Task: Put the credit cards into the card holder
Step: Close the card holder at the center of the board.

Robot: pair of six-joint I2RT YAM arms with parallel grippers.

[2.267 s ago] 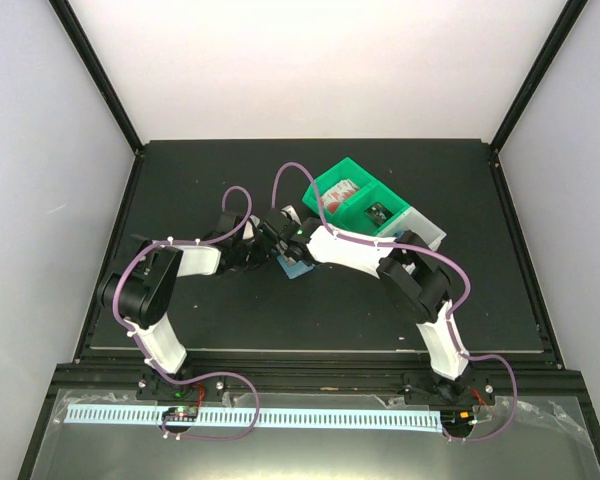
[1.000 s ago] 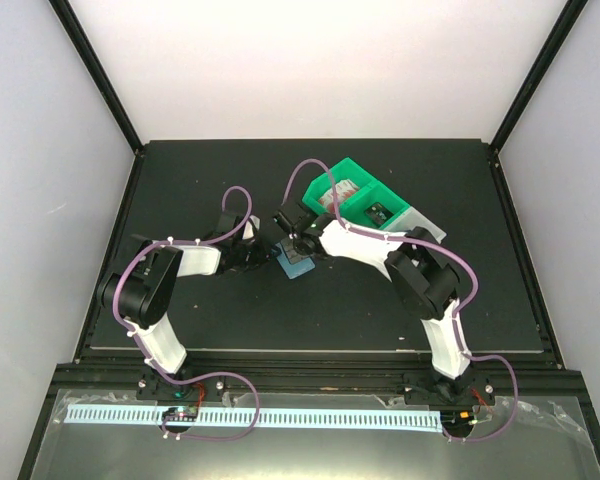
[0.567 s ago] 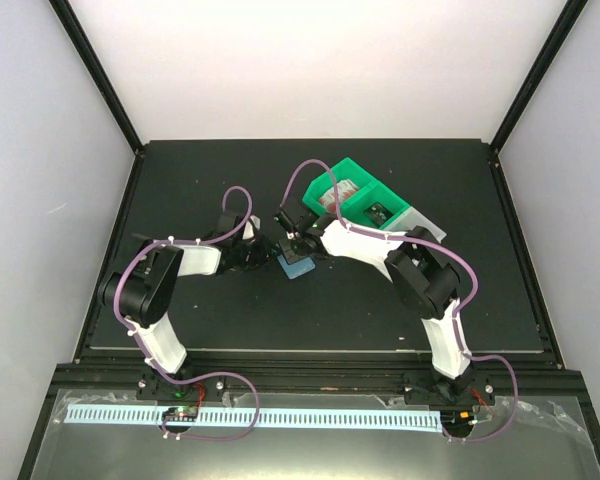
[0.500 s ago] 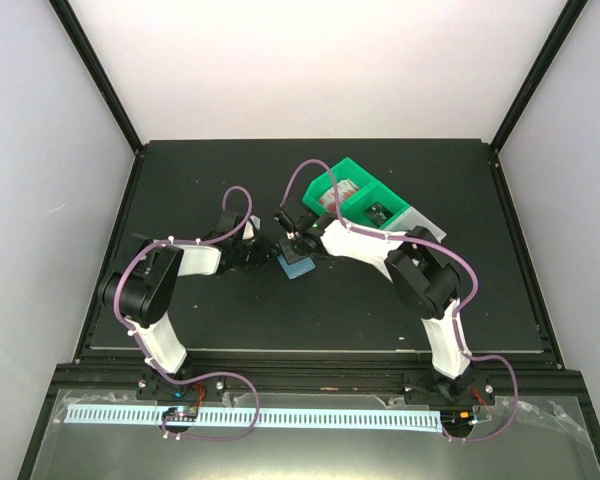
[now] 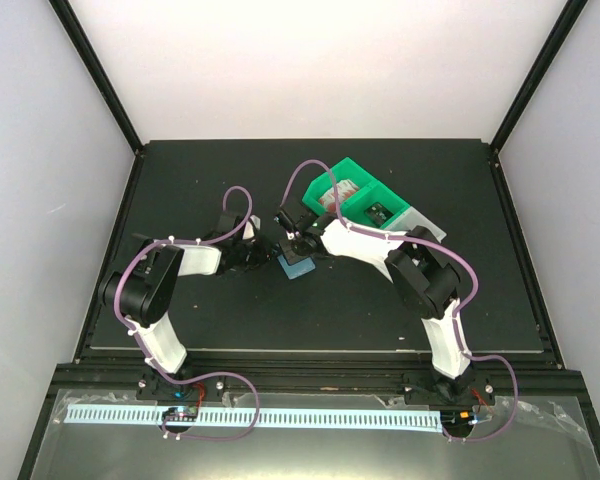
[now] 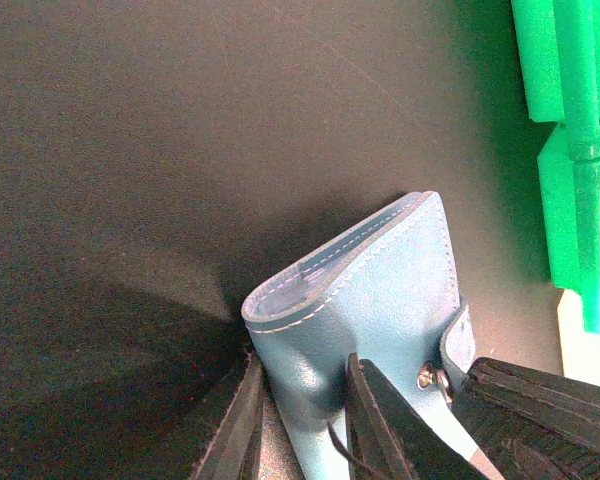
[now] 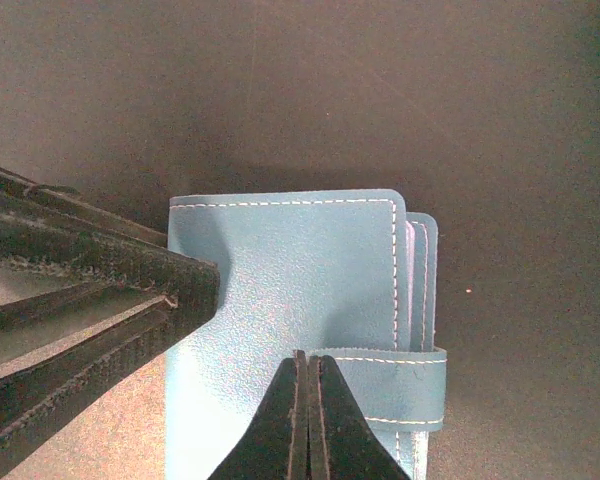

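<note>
The card holder is a teal-blue wallet, folded shut, lying mid-table between both grippers. My left gripper holds its folded edge, one finger on each side of the leather. My right gripper is shut on the end of the snap tab. Its tips rest on the wallet's face, at the end of the snap tab, which wraps over the open edge. The left fingers enter from the left in the right wrist view. No credit cards show; the closed wallet hides its pockets.
A green bin holding small items stands just behind and right of the wallet, with a white bin against it. In the left wrist view the green bin is at the right edge. Dark mat surrounds the wallet.
Since the earliest frame the right gripper has drawn back off the wallet's left side, uncovering more of it. Over the last second both arms and the wallet have barely moved.
</note>
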